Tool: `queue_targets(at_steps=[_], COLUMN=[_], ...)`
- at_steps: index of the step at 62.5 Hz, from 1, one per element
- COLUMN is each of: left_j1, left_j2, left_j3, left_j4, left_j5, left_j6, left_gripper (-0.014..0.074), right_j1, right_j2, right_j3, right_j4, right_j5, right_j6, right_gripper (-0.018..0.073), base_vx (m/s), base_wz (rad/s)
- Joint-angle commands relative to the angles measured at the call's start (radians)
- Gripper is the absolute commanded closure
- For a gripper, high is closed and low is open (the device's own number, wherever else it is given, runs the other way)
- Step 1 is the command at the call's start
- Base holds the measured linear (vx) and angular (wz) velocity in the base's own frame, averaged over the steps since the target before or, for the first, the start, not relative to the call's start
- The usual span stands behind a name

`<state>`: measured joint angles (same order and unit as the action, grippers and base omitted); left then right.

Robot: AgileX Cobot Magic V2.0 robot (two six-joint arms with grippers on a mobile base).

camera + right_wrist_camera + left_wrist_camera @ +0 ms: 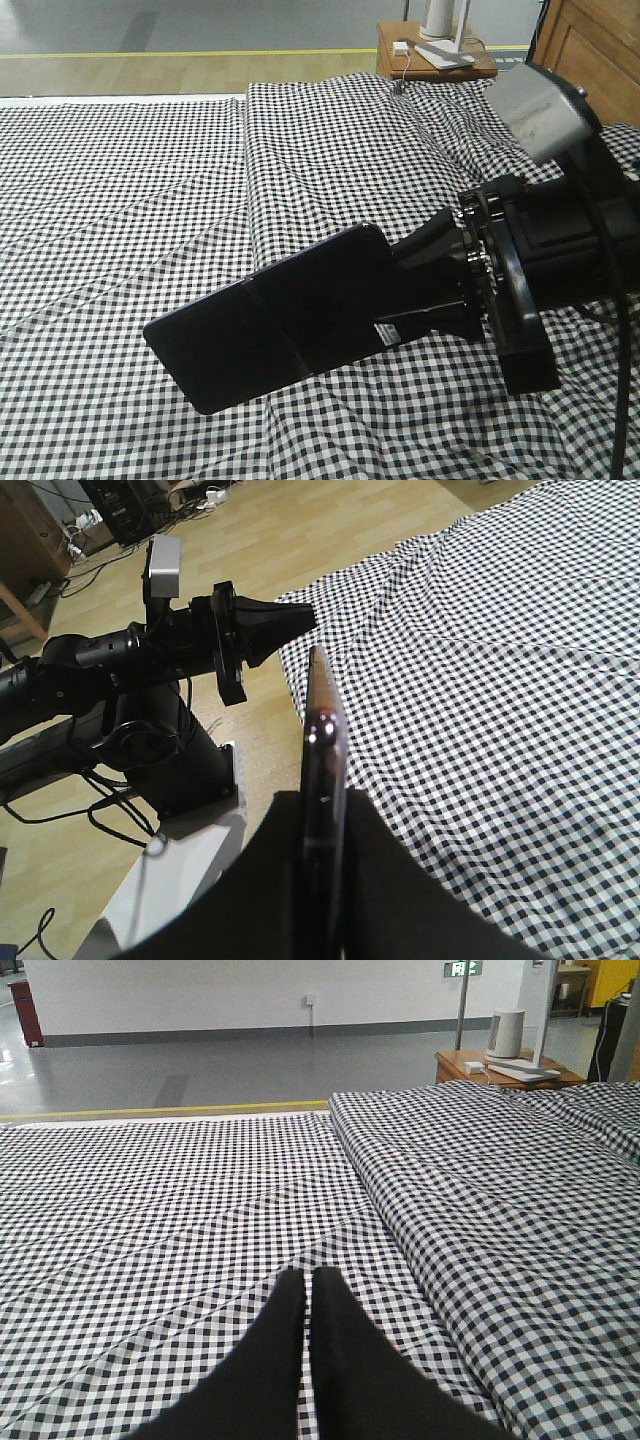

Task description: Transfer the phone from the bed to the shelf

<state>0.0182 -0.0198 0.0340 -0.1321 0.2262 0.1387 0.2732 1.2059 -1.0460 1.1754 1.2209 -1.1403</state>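
Phone (265,325) is clamped at one end by the right gripper (415,290). In the front view the glossy black slab reaches from the fingers toward 8 o'clock, face up and slightly tilted. Its crease shows across the middle, and a white sticker (385,333) sits just beside the grip. It is held over the checked bed (120,180); whether its far corner touches the bedding I cannot tell.

The right arm comes in from 3 o'clock, wrist roughly level, fingers pointing toward 9 o'clock. In the right wrist view the phone (322,720) shows edge-on, pinched between two black fingers (400,890).

The left gripper (308,1278) hovers low over the bedding, its fingers (270,1360) nearly shut with nothing between them. In the right wrist view the left arm (100,670) stretches level at 10 o'clock.

In the front view a brown nightstand (435,60) stands at 1 o'clock beyond the bed, with the wooden headboard (590,40) at 2 o'clock.
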Motion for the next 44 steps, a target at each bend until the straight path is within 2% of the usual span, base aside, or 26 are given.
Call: queue_targets(at_steps=[1,44], left_j1=[-0.003,-0.003], left_j2=[-0.005,-0.005], left_j3=[0.001,0.001], left_j4=[-0.006,-0.006], left_j5=[-0.068,-0.068], left_j6=[-0.004,-0.004], left_gripper=[0.0596,0.0596], right_j1=[-0.001,-0.001], right_j2=[-0.023,-0.023], right_j3=[-0.023,-0.023], right_j4=[0.096,0.094], right_j5=[0.070,0.070], right_j6=[0.000,0.000], right_gripper=[0.0564,0.0564], base_vx=[0.00,0.00], base_wz=[0.00,0.00])
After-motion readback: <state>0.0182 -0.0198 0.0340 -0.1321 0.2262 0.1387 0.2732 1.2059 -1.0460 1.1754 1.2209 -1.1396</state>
